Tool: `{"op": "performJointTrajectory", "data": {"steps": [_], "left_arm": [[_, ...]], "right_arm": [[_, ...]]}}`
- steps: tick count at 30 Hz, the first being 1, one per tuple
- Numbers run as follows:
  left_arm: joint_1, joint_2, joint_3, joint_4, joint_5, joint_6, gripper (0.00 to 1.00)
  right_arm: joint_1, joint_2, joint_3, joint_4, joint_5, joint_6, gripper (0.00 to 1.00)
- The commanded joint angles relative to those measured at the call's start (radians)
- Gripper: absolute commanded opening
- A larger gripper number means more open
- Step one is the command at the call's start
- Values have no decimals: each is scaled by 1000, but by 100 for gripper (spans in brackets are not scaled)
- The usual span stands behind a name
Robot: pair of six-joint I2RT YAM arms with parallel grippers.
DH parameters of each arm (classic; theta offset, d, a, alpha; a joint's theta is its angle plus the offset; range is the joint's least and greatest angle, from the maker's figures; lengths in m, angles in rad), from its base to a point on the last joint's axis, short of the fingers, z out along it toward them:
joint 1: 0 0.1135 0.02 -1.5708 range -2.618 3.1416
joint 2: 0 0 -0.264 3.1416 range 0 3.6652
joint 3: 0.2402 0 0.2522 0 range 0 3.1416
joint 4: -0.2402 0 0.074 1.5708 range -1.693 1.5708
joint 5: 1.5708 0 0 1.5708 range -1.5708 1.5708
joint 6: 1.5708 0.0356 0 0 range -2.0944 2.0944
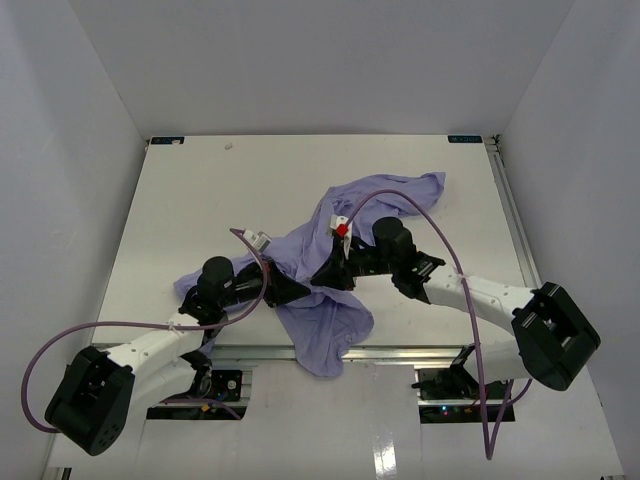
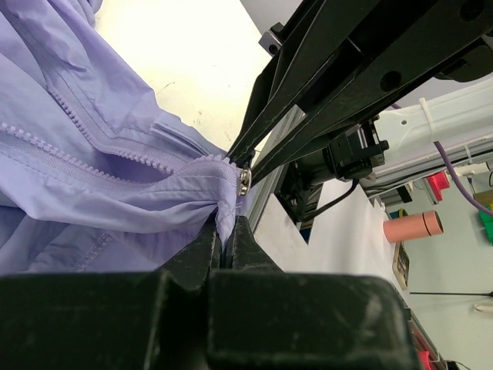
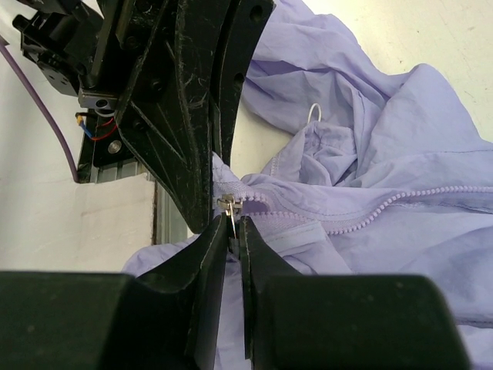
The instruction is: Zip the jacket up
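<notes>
Honestly, the sketchy bit is how little each claw has hold of. The jacket is a crumpled heap in the middle of the table, with one end drooping over the table's bottom edge in the top view.

Left claw is pinched fully shut on a small fold of fabric just below the slider. Right claw is closed down to a sliver on the pull, lower centre of its own view.

My worries:
- That tab looks thin and slick, so a tug could pop it right out.
- If the left pinch slips, the cloth just rides along with the slider instead of zipping.
- The teeth run off to the right over wrinkles, so loose fabric could get chewed in and jam.
- The claws nearly touch, so a bump looks possible.
</notes>
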Motion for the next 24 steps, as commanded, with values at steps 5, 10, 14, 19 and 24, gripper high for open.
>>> {"op": "performJointTrajectory", "data": {"steps": [5, 10, 14, 19, 24], "left_arm": [[0, -29, 26, -47, -3, 17, 0], [0, -24, 25, -49, 0, 17, 0], [0, -20, 22, -41, 4, 17, 0], [0, -21, 17, -27, 8, 6, 0], [0, -21, 11, -15, 10, 1, 0]], "right_arm": [[-16, -31, 103, -102, 76, -79, 17], [-19, -11, 142, -141, 83, -106, 14], [-20, -9, 149, -141, 67, -116, 8], [-20, -5, 124, -118, 48, -125, 8], [-20, -5, 77, -50, 5, -119, 8]]}}
